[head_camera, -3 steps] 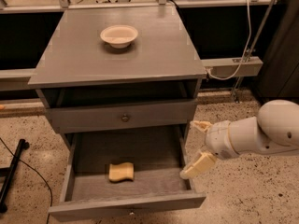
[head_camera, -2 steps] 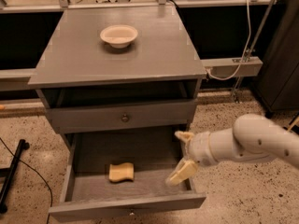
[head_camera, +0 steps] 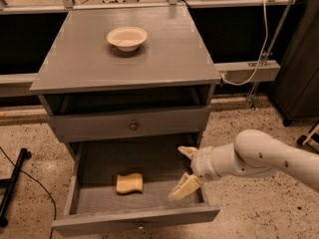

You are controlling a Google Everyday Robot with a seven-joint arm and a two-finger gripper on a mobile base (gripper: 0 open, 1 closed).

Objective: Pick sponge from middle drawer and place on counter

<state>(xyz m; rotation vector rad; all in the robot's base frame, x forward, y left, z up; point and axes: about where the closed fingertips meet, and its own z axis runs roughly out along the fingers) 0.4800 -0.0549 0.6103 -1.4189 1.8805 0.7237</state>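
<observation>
The pale-yellow sponge (head_camera: 129,183) lies on the textured floor of the open middle drawer (head_camera: 79,176), left of centre. My gripper (head_camera: 185,170) is over the drawer's right side, open and empty, its two cream fingers (head_camera: 186,186) spread apart, about a hand's width right of the sponge. The white arm reaches in from the right. The counter (head_camera: 169,59) is the grey top slab above, with a cream round bowl (head_camera: 127,37) standing toward its back.
A closed grey drawer front with a round knob (head_camera: 133,126) sits above the open drawer. A black pole (head_camera: 12,190) lies on the speckled floor at left. A white cable and rail (head_camera: 249,68) run behind the cabinet at right.
My gripper and arm have moved left, from outside the drawer's right wall to over the drawer's right side, closer to the sponge. The sponge and bowl have not moved.
</observation>
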